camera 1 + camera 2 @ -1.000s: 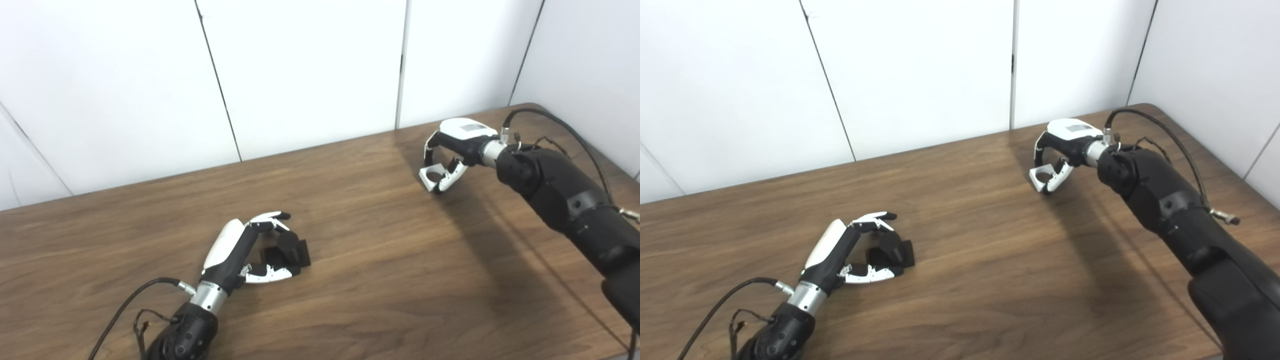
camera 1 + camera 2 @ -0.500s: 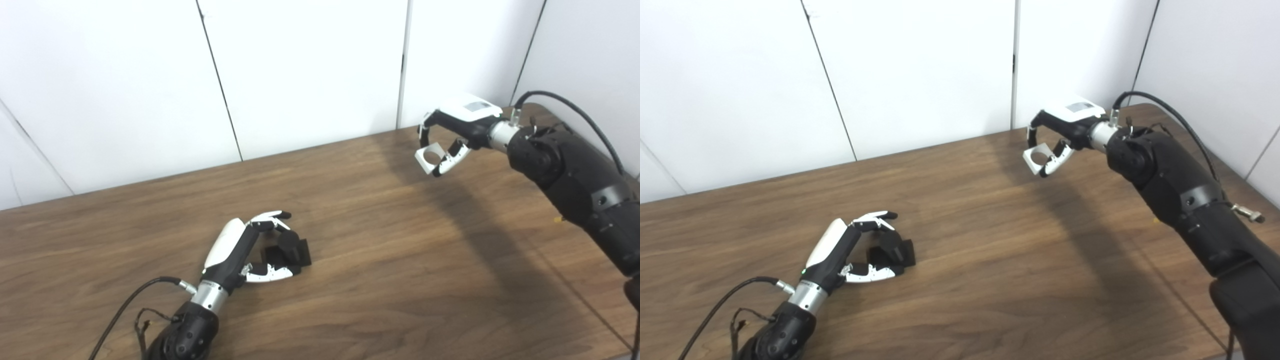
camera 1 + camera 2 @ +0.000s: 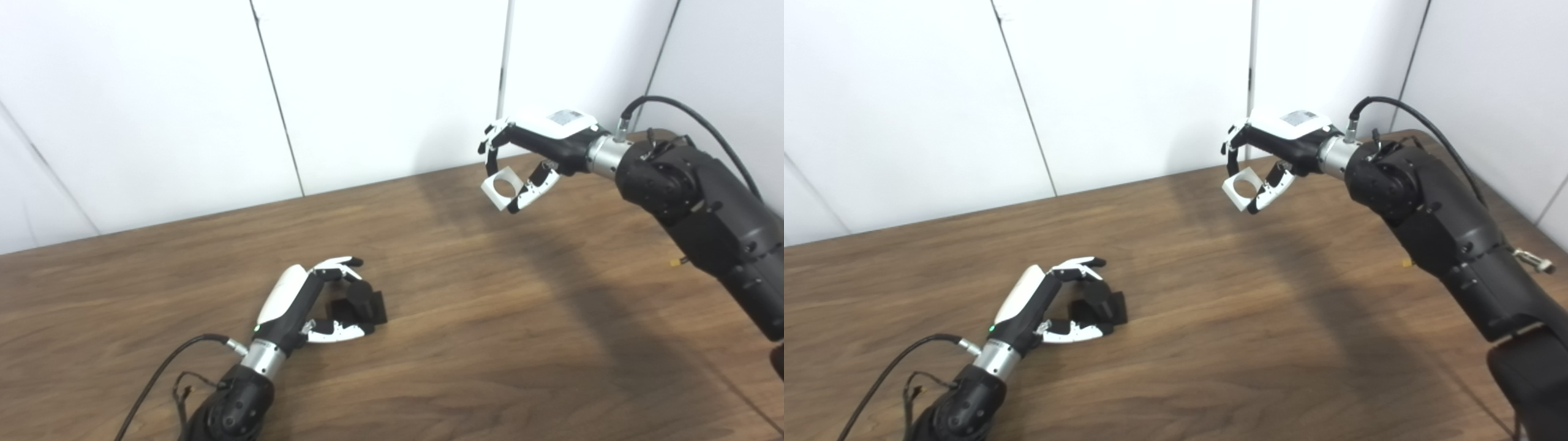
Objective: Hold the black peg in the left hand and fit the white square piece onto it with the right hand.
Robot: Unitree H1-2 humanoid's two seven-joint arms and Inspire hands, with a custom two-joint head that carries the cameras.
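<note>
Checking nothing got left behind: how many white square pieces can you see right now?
1. The white square piece is in the right hand, lifted above the table's far side. No other shows, though the left hand hides some table around the black peg.

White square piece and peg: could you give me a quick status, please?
Right hand shut on white square piece, airborne. Left hand cupping black peg on table; grip unclear. Path between them unobstructed.

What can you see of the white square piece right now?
The white square piece is a small, plain white block with a round hole through its middle, looking like plastic. The right hand holds it in the air above the table's far side, pinched between its fingers and thumb, tilted, hole facing the cameras.
</note>
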